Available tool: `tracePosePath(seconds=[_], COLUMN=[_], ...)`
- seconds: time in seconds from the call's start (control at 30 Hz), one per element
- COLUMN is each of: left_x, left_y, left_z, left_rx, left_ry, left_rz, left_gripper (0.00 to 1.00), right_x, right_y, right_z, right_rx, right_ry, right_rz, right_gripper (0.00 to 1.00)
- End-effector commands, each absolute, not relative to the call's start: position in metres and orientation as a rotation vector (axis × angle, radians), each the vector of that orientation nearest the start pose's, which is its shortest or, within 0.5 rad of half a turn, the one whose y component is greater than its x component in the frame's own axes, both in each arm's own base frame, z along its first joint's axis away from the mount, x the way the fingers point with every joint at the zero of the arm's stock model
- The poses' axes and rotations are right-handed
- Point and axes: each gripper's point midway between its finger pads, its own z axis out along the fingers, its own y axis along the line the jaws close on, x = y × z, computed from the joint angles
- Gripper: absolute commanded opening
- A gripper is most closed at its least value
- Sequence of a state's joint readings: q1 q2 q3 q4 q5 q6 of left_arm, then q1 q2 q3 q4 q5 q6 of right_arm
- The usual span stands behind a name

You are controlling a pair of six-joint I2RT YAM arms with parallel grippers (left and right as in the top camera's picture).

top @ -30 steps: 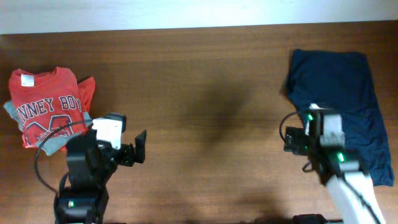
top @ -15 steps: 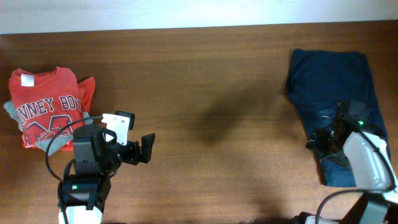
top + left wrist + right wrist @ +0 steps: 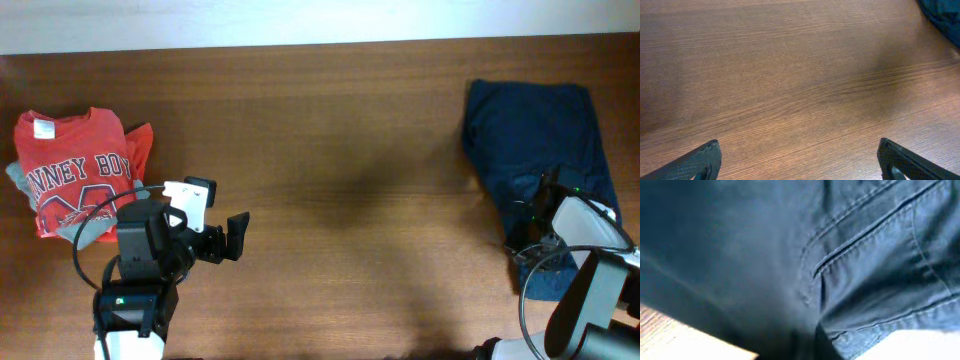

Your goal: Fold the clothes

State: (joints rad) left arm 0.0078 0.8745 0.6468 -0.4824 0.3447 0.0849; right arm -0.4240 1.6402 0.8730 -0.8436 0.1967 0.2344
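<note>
The clothes [image 3: 530,130], a plain dark navy garment, lie spread at the table's right side. My right gripper [image 3: 533,222] is down on their near part. In the right wrist view the navy fabric [image 3: 865,245] with its stitched seams fills the frame, and folds gather into the dark spot where the right gripper [image 3: 815,347] is shut on them; its fingers are hidden in cloth. My left gripper [image 3: 235,235] hovers open over bare wood at the left. Its two fingertips [image 3: 705,160] stand wide apart with nothing between them. A corner of the clothes [image 3: 945,15] shows far off.
A red T-shirt [image 3: 80,170] with white lettering lies folded at the far left on top of a grey garment [image 3: 92,230]. Brown wooden table [image 3: 340,150] stretches between the two arms. A pale wall edge runs along the back.
My right arm swung toward the near right and came down on the navy garment, and its jaws went from open to shut. The left arm shifted slightly right, then held still.
</note>
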Motion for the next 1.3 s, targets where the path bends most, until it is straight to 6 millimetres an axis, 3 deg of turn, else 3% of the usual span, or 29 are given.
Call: tracePosePath(seconds=[0.0,0.07,0.13,0.23,0.4,0.5,0.53,0.6,0.63,0.77,0.9,0.93,1.0,1.07,1.27], left_x=[0.286,0.287,0.290,0.294,0.298,0.299,0.299,0.299,0.299,0.294,0.290,0.290,0.290,0.287,0.277], left_y=[-0.058,-0.058,-0.058,-0.054,-0.049,-0.049,-0.049,-0.049,-0.050,-0.068,-0.097,-0.099,-0.109,-0.124,-0.185], left_z=[0.178,0.179,0.182,0.186,0.189,0.190,0.190,0.190,0.190,0.195,0.213,0.211,0.202,0.191,0.145], left_rx=[0.266,0.267,0.269,0.261,0.245,0.245,0.245,0.220,0.199,0.259,0.308,0.283,0.269,0.287,0.344], left_ry=[2.204,2.197,2.181,2.159,2.148,2.141,2.141,2.145,2.148,2.124,2.051,2.064,2.108,2.155,2.348], left_rz=[-0.357,-0.355,-0.351,-0.323,-0.285,-0.284,-0.284,-0.298,-0.315,-0.439,-0.674,-0.693,-0.739,-0.779,-0.866], left_gripper=[0.99,0.99,0.99,0.99,0.99,0.99,0.99,0.99,0.99,0.99,0.99,0.99,0.99,0.99,0.99], right_x=[0.223,0.231,0.242,0.247,0.255,0.262,0.269,0.285,0.302,0.324,0.338,0.338,0.337,0.334,0.309], right_y=[-0.108,-0.088,-0.052,-0.009,0.100,0.151,0.174,0.189,0.180,0.145,0.078,0.064,0.039,0.017,-0.033], right_z=[0.005,0.006,0.009,0.014,0.029,0.045,0.058,0.083,0.107,0.147,0.202,0.213,0.232,0.244,0.254], right_rx=[1.033,0.903,0.714,0.536,0.046,-0.229,-0.369,-0.481,-0.472,-0.379,-0.178,-0.129,-0.034,0.052,0.271], right_ry=[3.020,3.050,3.071,3.105,3.068,2.979,2.917,2.843,2.815,2.797,2.739,2.718,2.680,2.648,2.637], right_rz=[-0.057,0.118,0.348,0.493,0.822,0.916,0.918,0.855,0.735,0.501,0.250,0.221,0.199,0.182,0.138], right_gripper=[0.04,0.04,0.04,0.05,0.21,0.30,0.31,0.37,0.38,0.39,0.42,0.50,0.85,0.99,0.99])
